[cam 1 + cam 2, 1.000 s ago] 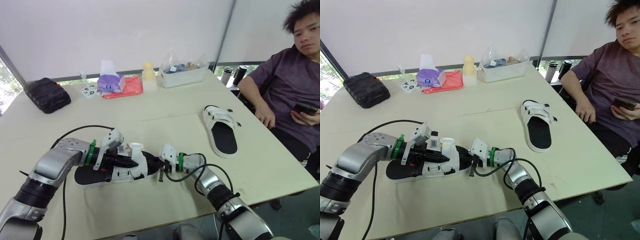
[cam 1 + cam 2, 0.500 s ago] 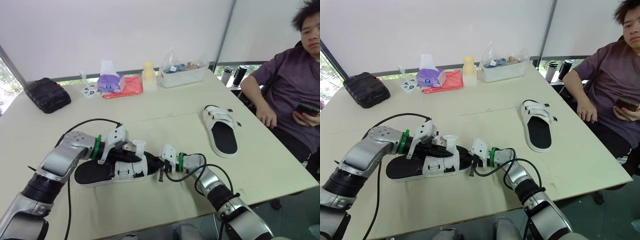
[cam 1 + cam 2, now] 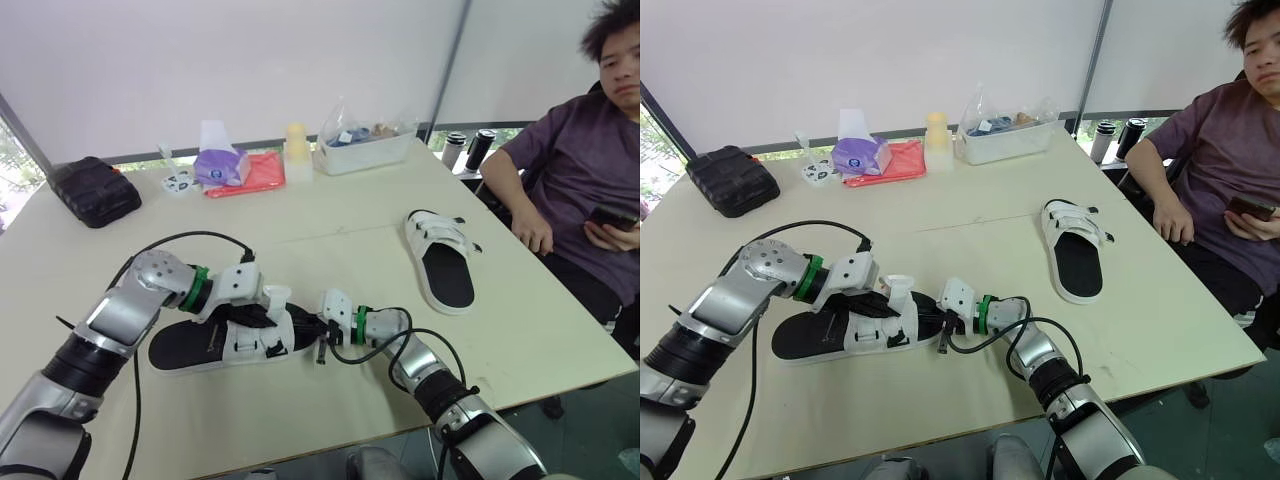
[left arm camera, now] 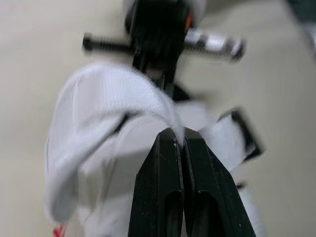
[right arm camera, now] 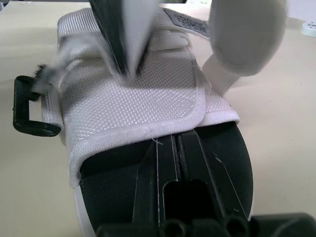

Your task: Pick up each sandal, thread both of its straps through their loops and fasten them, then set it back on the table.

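A sandal point(image 3: 200, 345) with a black sole and white straps lies near the table's front edge, left of centre. My left gripper point(image 3: 262, 318) is over its straps, shut on a white strap point(image 4: 113, 94) pinched at the fingertips point(image 4: 170, 138). From the right, my right gripper point(image 3: 308, 328) meets the sandal's end and is shut over the insole, its tips at the wide strap's edge. A strap end point(image 3: 276, 295) stands up between the two grippers. The second sandal point(image 3: 447, 270) lies flat on the table's right side, apart from both grippers.
A person point(image 3: 590, 170) sits at the table's right edge holding a phone. Along the far edge are a black pouch point(image 3: 95, 188), a purple tissue pack point(image 3: 221, 162), a red cloth point(image 3: 258, 175), a pale bottle point(image 3: 297, 148) and a clear bin point(image 3: 365, 145). Cables loop beside both wrists.
My left gripper has turned at the wrist, hardly shifting from its place. The sandal and right gripper have stayed put.
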You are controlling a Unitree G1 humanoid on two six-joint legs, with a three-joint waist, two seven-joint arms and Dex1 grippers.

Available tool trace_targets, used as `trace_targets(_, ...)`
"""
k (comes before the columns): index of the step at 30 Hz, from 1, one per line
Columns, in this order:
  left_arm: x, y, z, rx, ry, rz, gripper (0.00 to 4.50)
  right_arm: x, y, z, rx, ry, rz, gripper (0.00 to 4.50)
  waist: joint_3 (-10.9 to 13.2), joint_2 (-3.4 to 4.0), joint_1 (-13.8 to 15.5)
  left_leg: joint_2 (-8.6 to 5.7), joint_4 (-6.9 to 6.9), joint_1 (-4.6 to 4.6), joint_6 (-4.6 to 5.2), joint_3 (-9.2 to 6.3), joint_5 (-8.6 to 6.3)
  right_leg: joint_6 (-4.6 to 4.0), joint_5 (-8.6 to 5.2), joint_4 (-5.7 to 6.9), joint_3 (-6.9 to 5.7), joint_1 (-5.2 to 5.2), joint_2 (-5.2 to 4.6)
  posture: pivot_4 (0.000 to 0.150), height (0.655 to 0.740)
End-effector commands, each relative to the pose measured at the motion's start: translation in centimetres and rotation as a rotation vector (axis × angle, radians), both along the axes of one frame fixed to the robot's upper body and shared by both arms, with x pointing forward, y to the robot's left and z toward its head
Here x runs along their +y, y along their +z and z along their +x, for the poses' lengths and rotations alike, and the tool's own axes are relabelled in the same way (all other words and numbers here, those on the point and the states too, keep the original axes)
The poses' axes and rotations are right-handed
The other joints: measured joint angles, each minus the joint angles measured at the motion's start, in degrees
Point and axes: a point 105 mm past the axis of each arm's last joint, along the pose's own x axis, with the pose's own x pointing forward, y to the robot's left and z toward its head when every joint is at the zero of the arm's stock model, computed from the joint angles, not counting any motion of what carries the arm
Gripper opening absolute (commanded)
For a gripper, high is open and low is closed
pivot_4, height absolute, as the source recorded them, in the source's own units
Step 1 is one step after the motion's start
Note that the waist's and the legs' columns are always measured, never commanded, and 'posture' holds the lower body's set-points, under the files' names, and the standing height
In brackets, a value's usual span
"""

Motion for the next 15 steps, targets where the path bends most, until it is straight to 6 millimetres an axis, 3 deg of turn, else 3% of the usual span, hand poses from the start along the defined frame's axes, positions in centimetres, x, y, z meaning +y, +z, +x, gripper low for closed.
trace_targets(1,-0.1,-0.8,-0.6,0.012,-0.041,0.029,0.06,-3.9,-8.7,-1.9,0.261,-0.124,-0.255,0.0,0.0,0.0,-0.02,0.04,0.0,0.0,0.0,0.01,0.0,0.0,0.0,0.0,0.0,0.01,0.0,0.15,0.74)
trace_targets(6,-2.2,1.1,-1.7,0.073,-0.07,-0.119,0.06,-3.9,-8.8,-2.0,0.263,-0.126,-0.254,0.0,-0.01,0.01,-0.02,0.04,-0.04,0.01,0.01,0.02,0.0,0.0,0.0,0.0,0.01,0.02,0.0,0.15,0.74)
trace_targets(14,-2.0,1.2,-2.0,0.079,-0.057,-0.1,0.06,-3.8,-8.7,-1.9,0.262,-0.127,-0.252,0.0,0.06,-0.07,-0.08,0.03,-0.03,0.0,0.02,0.02,0.0,0.0,0.0,0.02,-0.01,-0.01,0.04,0.15,0.74)
trace_targets(15,-1.9,1.2,-2.0,0.074,-0.047,-0.096,0.3,-3.8,-8.7,-1.9,0.262,-0.127,-0.253,0.0,0.06,-0.07,-0.08,0.03,-0.03,0.01,0.02,0.02,0.0,0.0,0.0,0.02,0.0,-0.01,0.04,0.15,0.74)
